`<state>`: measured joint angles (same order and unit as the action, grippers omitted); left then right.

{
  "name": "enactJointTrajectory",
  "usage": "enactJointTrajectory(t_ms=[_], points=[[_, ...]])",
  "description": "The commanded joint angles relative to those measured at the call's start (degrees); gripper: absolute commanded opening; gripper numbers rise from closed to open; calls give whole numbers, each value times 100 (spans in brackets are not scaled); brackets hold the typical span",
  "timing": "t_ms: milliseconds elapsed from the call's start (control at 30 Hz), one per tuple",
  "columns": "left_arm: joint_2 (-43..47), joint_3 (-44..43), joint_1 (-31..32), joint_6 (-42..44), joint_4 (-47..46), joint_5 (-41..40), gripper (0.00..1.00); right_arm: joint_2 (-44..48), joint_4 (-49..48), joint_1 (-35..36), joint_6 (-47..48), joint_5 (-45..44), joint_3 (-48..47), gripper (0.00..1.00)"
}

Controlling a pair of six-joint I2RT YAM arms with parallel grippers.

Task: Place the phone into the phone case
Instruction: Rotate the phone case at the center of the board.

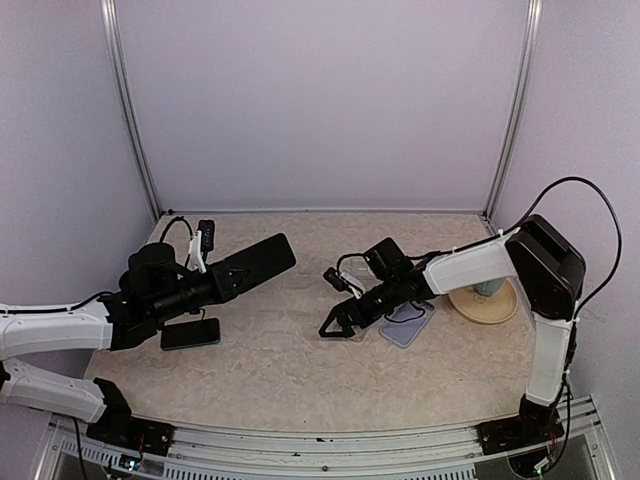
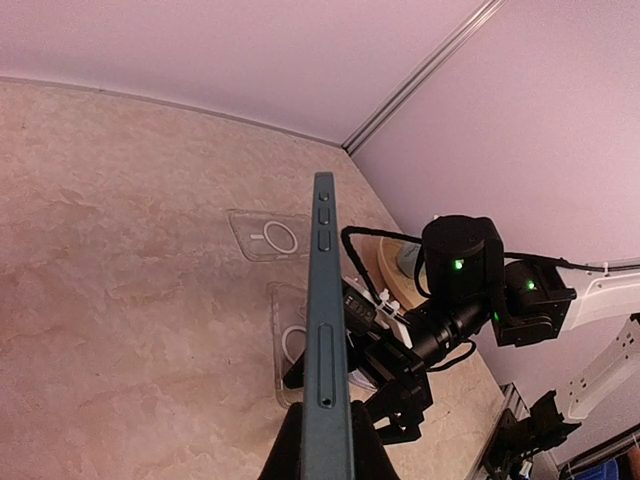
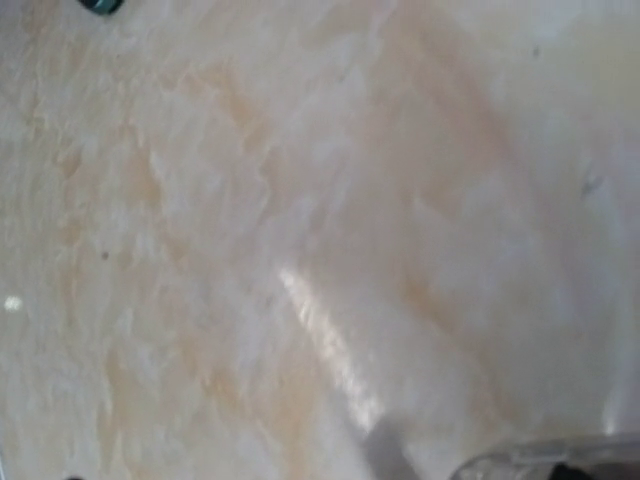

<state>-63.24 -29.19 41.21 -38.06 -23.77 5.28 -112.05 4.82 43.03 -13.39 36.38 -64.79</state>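
My left gripper [image 1: 215,285] is shut on a dark phone [image 1: 255,262] and holds it above the table, pointing right. In the left wrist view the phone [image 2: 325,330] is edge-on between my fingers [image 2: 375,462]. A clear phone case [image 1: 352,330] lies flat at the table's middle. My right gripper [image 1: 338,322] is low over its left end with the jaws spread and nothing in them. The case also shows in the left wrist view [image 2: 284,345], as does the right gripper [image 2: 395,395]. The right wrist view is blurred; only a case edge [image 3: 530,462] shows.
A second dark phone [image 1: 190,333] lies on the table under my left arm. A bluish case [image 1: 408,325] lies right of the clear one. A round wooden plate [image 1: 490,310] holding a small cup sits at the right. Another clear case [image 2: 270,237] shows in the left wrist view.
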Motion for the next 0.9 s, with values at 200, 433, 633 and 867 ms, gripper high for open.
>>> enactJointTrajectory(t_ms=[200, 433, 633, 867], points=[[220, 48, -60, 0, -417, -198, 0, -497, -83, 84, -109, -172, -632, 100], [425, 139, -78, -54, -409, -354, 0, -814, -66, 89, -169, -432, -1112, 100], [380, 177, -78, -167, -424, -249, 0, -1045, 41, 83, -195, -674, -1589, 100], [261, 169, -78, -313, -440, -19, 0, -652, 24, 29, -217, -461, -1595, 100]])
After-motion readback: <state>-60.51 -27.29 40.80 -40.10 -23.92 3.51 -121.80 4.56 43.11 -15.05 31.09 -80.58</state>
